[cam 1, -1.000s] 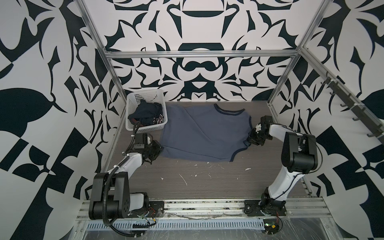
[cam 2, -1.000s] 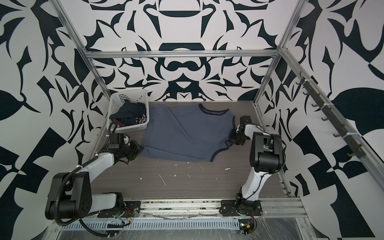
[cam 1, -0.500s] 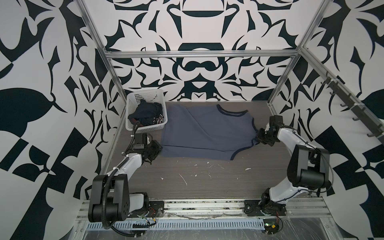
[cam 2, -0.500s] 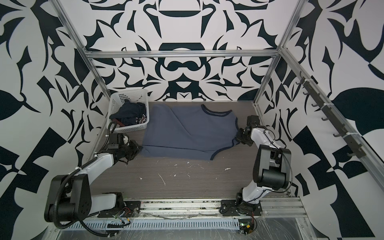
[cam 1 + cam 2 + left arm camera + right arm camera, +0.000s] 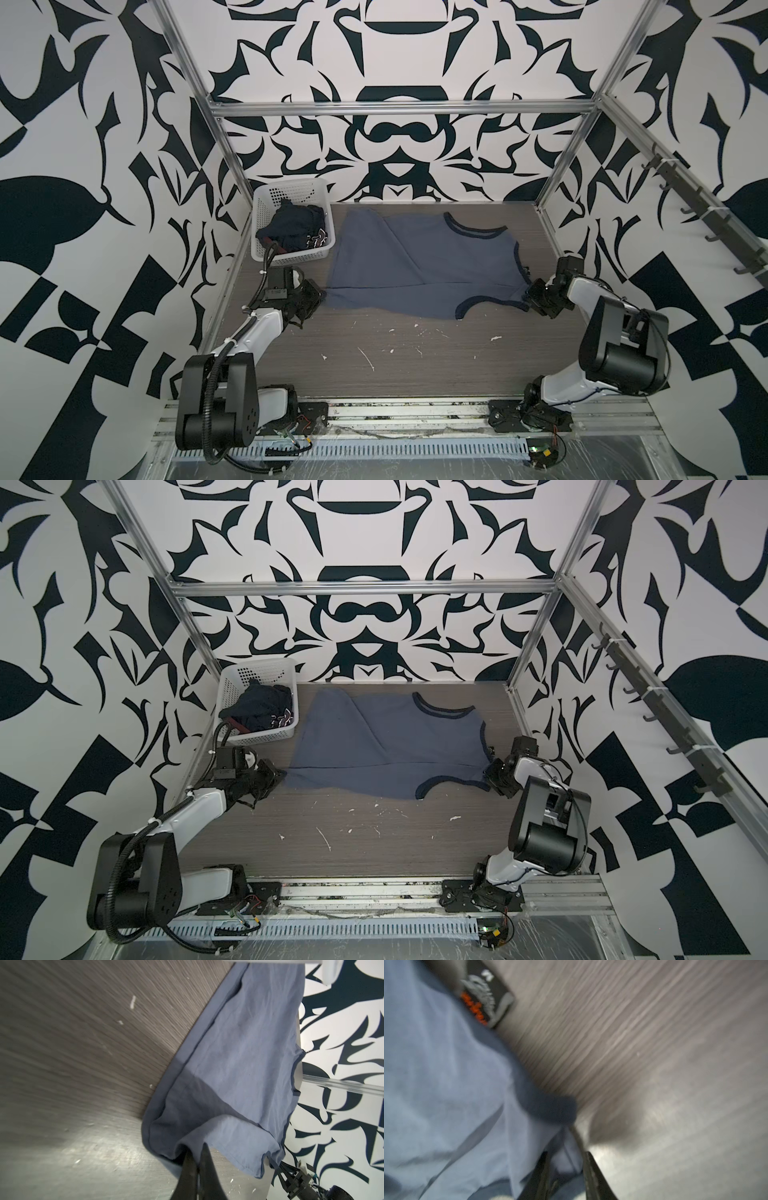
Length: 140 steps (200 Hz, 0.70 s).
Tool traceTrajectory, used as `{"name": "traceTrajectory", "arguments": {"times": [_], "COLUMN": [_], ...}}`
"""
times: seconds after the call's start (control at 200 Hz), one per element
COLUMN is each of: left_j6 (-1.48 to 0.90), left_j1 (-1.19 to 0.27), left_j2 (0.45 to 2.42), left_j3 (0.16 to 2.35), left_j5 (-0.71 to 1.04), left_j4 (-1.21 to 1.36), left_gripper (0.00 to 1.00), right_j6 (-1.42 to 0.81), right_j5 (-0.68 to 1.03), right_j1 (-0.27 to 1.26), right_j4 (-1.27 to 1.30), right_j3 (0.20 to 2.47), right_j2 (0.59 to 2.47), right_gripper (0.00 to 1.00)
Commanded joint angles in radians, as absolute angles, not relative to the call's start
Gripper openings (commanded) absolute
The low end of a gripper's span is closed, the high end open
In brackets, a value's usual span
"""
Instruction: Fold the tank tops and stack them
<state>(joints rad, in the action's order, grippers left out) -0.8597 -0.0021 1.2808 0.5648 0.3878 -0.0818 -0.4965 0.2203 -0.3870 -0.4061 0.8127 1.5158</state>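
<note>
My right tool (image 5: 530, 297) has drawn the strap end of the slate-blue top (image 5: 419, 266) farther from the basket (image 5: 291, 189), so the cloth lies stretched flat on the surface (image 5: 415, 365), its hem just beside the basket. The right jaws now stand slightly apart around the strap; my left tool (image 5: 316, 297) is clamped on the hem corner. Folding can start, I judge; the navy top (image 5: 295, 226) sits bunched in the basket

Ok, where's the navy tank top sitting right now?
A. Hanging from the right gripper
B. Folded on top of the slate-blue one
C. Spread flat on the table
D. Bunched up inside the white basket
D: the navy tank top lies crumpled inside the white basket, while only the slate-blue tank top is spread on the table.
</note>
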Motion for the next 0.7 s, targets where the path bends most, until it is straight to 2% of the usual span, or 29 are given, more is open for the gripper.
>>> {"name": "traceTrajectory", "arguments": {"times": [0.0,0.29,0.41,0.435,0.495,0.695], "left_j6": [-0.834,-0.829,-0.828,-0.828,-0.829,-0.828], "left_j1": [-0.001,-0.002,-0.003,-0.003,-0.002,-0.002], "left_j2": [1.307,1.338,1.338,1.336,1.328,1.299], "left_j3": [0.552,0.542,0.536,0.534,0.528,0.503], "left_j5": [0.433,0.431,0.427,0.426,0.418,0.427], "left_j4": [-0.071,-0.064,-0.058,-0.059,-0.057,-0.046], "left_gripper": [0.0,0.0,0.0,0.0,0.0,0.0], "right_j6": [-0.511,-0.514,-0.515,-0.515,-0.522,-0.534], "right_j5": [0.218,0.3,0.282,0.266,0.221,0.098], "right_j1": [-0.39,-0.39,-0.391,-0.392,-0.395,-0.433], "right_j4": [-0.389,-0.356,-0.35,-0.354,-0.358,-0.411], "right_j3": [0.797,0.807,0.806,0.806,0.796,0.79], "right_j2": [1.46,1.575,1.586,1.579,1.548,1.423], "right_gripper": [0.36,0.39,0.27,0.22,0.0,0.0]}}
